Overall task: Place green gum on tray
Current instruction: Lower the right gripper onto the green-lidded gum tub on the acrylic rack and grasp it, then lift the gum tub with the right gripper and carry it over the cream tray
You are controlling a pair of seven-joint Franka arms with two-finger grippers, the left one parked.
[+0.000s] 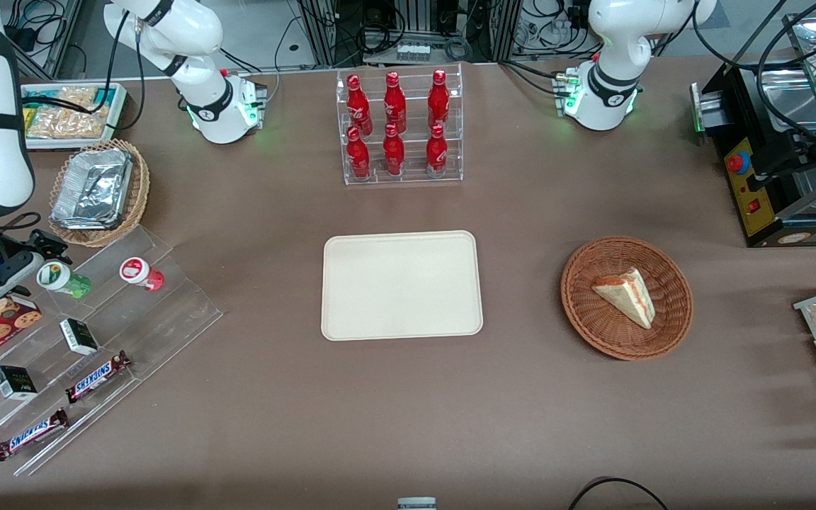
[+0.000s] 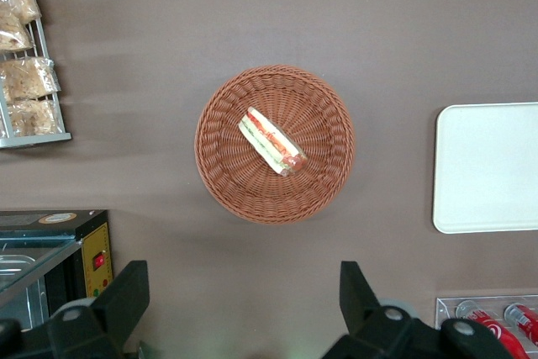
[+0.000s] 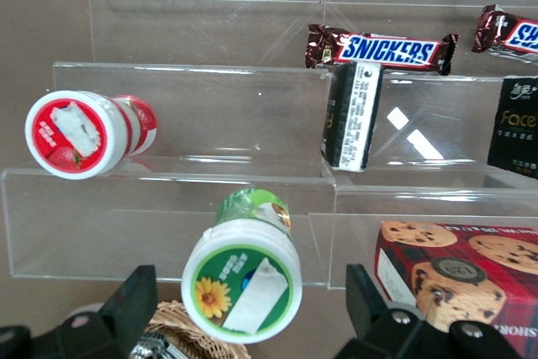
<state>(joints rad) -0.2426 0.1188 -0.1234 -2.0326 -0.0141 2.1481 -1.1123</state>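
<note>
Green gum point(image 3: 243, 287): stands upright on a step of the clear acrylic riser point(image 1: 89, 340) toward the working arm's end of the worktop point(image 1: 408, 397), white lid facing the wrist camera
Pincer point(image 1: 22, 265): hovers just above the gum's lid; its fingers point(image 3: 126, 308) stand apart on either side of the canister, not yet touching it, so nothing is held
Why so placed: in my judgement the pincer lines up along the canister's axis to close across its round body
Red gum point(image 1: 141, 273): 1 similar canister, 1 step down, beside the green one; a slip sideways could catch it
Tray point(image 1: 401, 285): bare, mid-worktop, well apart from the riser
Front view alone: shows the tray and the route to it
Right wrist view alone: shows the finger gap, lid marks, cookie box point(image 3: 458, 279) nearby
</note>
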